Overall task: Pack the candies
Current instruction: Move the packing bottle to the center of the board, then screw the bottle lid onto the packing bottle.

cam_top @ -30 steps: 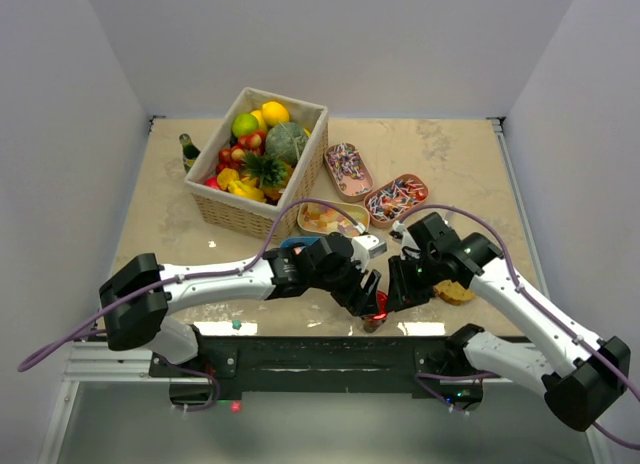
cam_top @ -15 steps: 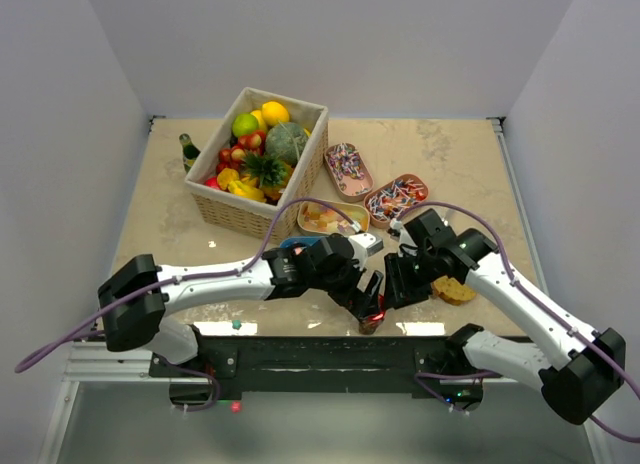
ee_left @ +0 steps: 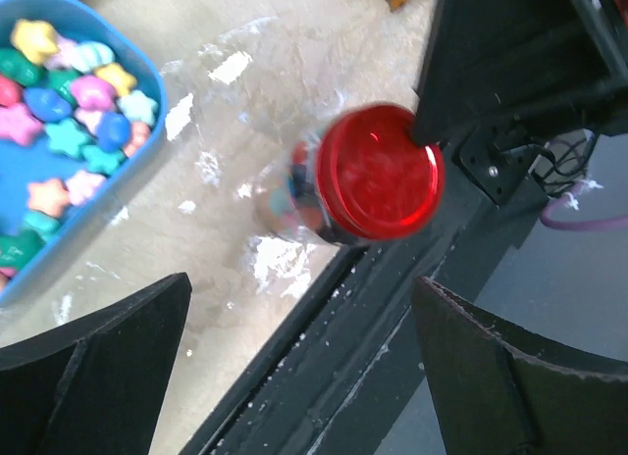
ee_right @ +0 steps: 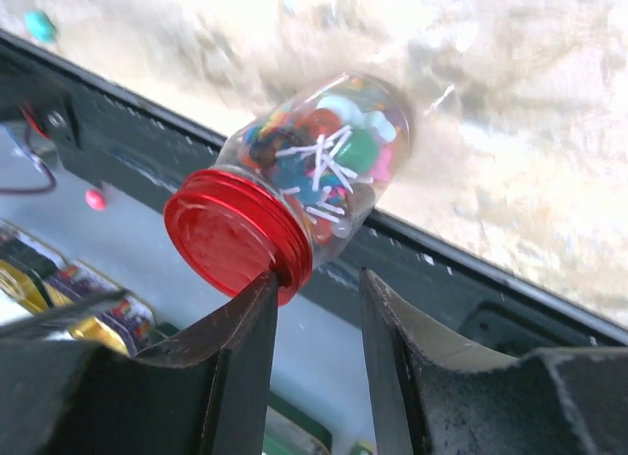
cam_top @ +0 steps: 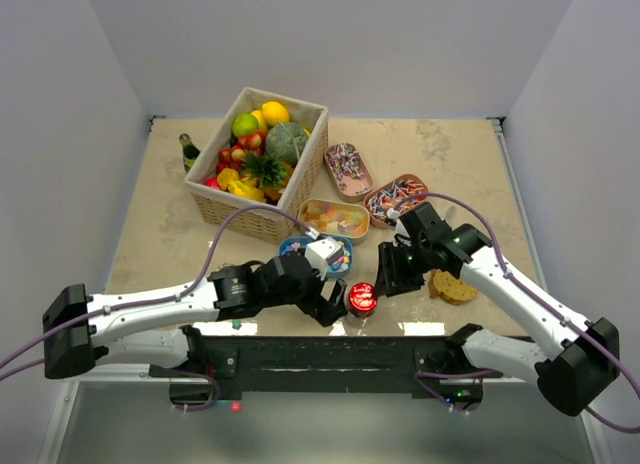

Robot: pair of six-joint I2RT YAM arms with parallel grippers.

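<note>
A glass jar with a red lid point(cam_top: 361, 299) stands near the table's front edge, filled with mixed candies. It also shows in the left wrist view point(ee_left: 378, 171) and in the right wrist view point(ee_right: 294, 180). My left gripper point(cam_top: 332, 304) is wide open and empty just left of the jar, with its jaws point(ee_left: 302, 283) short of it. My right gripper point(cam_top: 384, 280) is right of the jar, narrowly open point(ee_right: 319, 277), and one fingertip point(ee_right: 263, 290) touches the lid's rim. Nothing is between its fingers. Loose candies lie in a blue tray point(cam_top: 318, 252), a yellow tray point(cam_top: 334, 220) and two pink trays point(cam_top: 348, 169) point(cam_top: 395, 198).
A wicker basket of toy fruit point(cam_top: 258, 159) stands at the back left, with a small green bottle point(cam_top: 188, 150) beside it. A brown biscuit-like piece point(cam_top: 452, 287) lies right of my right gripper. The black front rail point(cam_top: 320, 349) runs just below the jar.
My left gripper has let go of the jar and drawn back to the left. The jar now stands on its own. My right gripper has shifted slightly up and left beside it.
</note>
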